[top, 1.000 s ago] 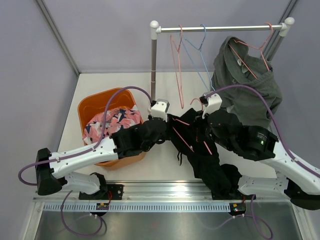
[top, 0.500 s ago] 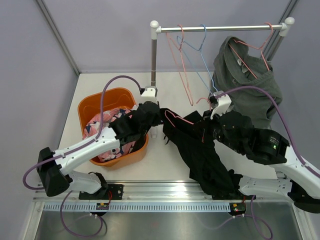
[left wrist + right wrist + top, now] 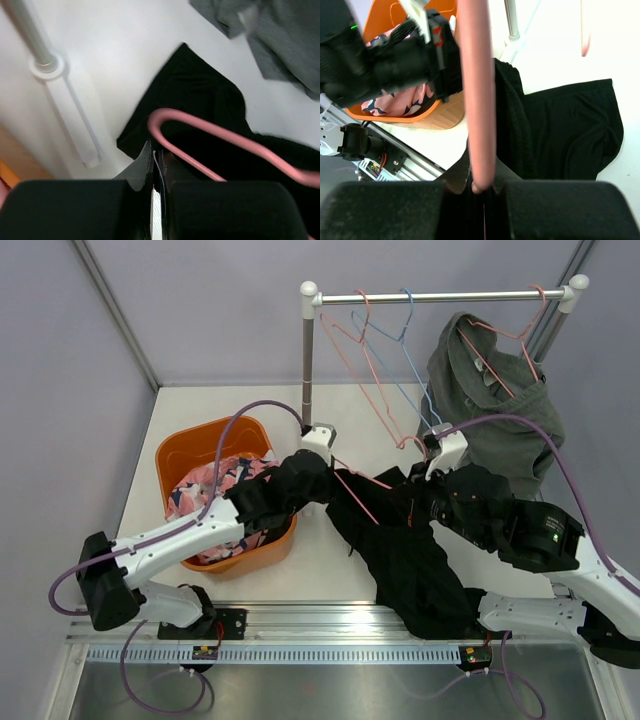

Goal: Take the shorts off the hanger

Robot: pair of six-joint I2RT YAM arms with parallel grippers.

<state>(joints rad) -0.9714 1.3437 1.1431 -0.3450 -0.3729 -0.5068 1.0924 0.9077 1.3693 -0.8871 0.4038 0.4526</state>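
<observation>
Left gripper [image 3: 154, 167] swung back twd table centre, pinching black shorts [image 3: 195, 100]; right gripper [image 3: 480, 187] clamps pink hanger [image 3: 475, 100] — bar spans btwn them.

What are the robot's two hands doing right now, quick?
Left gripper: closed beside the black cloth shorts; whether it grips them cannot be told.
Right gripper: closed on the thin pink hanger.

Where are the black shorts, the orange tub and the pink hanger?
black shorts [image 3: 410, 560]: top view, middle of the cloth.
orange tub [image 3: 205, 432]: top view, its far rim.
pink hanger [image 3: 235, 141]: left wrist view, its straight wire arm.
</observation>
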